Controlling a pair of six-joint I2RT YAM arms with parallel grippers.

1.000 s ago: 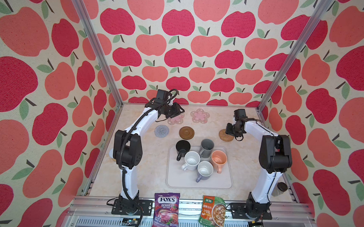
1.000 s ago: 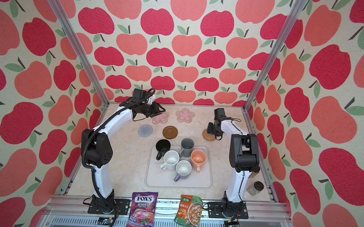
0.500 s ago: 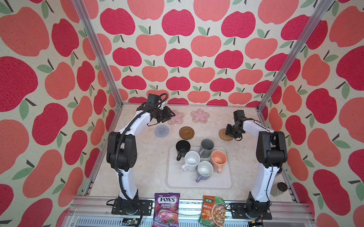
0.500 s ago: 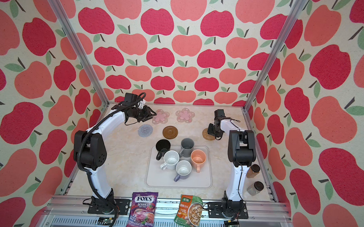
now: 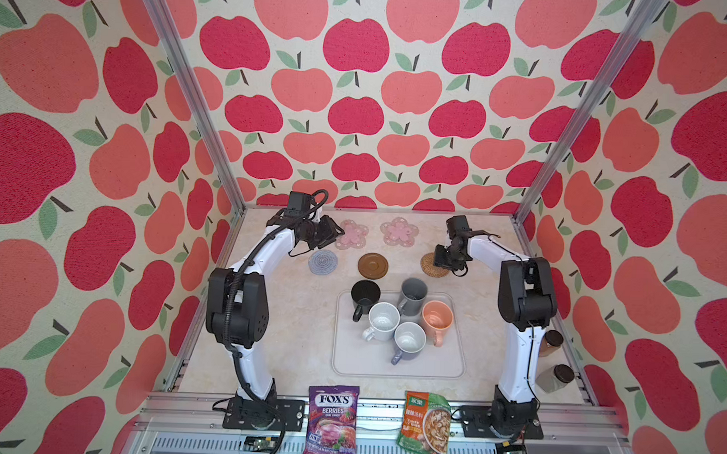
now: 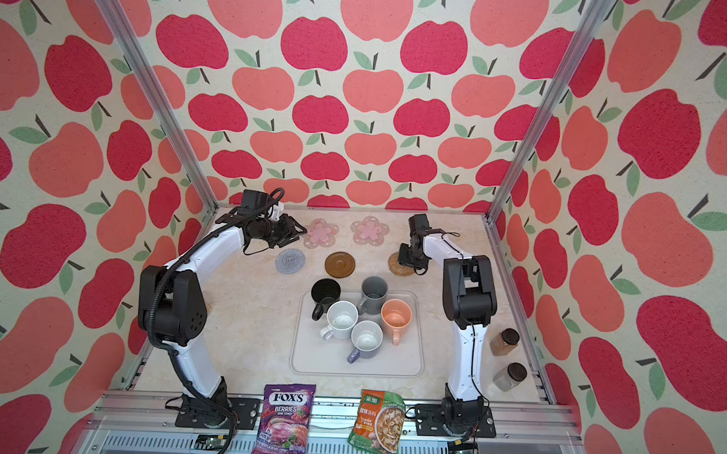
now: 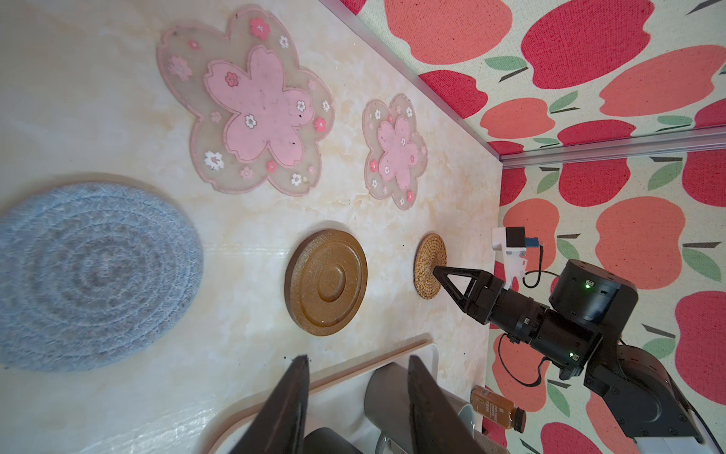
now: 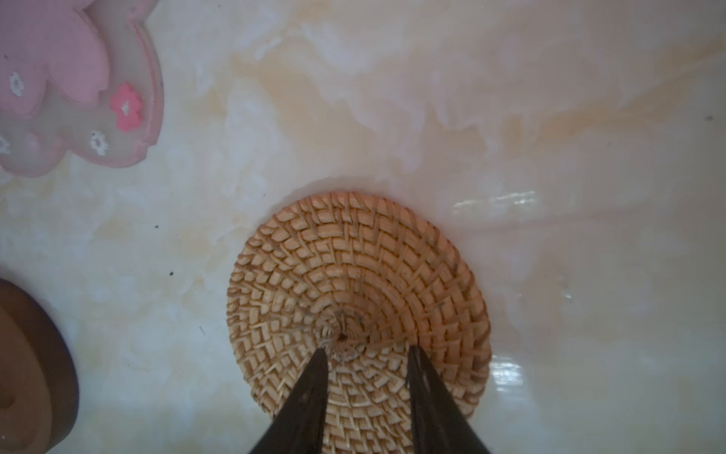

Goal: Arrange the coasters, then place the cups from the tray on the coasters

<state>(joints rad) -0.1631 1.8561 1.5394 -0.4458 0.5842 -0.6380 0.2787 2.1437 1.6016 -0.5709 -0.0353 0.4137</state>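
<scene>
A: Coasters?
B: Five, flat on counter beyond tray; gaps between edges.
A: Mugs?
B: Five, crowding tray's far end.
A: Left pincer?
B: Spread, empty.
A: Right pincer?
B: Slightly spread, tips over rattan coaster.

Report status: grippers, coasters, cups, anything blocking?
Left gripper open, empty, hovering by pink coaster. Right gripper open, tips at rattan coaster. Five cups on tray, none placed. Nothing blocking.

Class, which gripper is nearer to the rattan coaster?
Right. The right gripper is directly over the rattan coaster, pointing down at it; the left gripper is far across the table, beside a pink flower coaster.
</scene>
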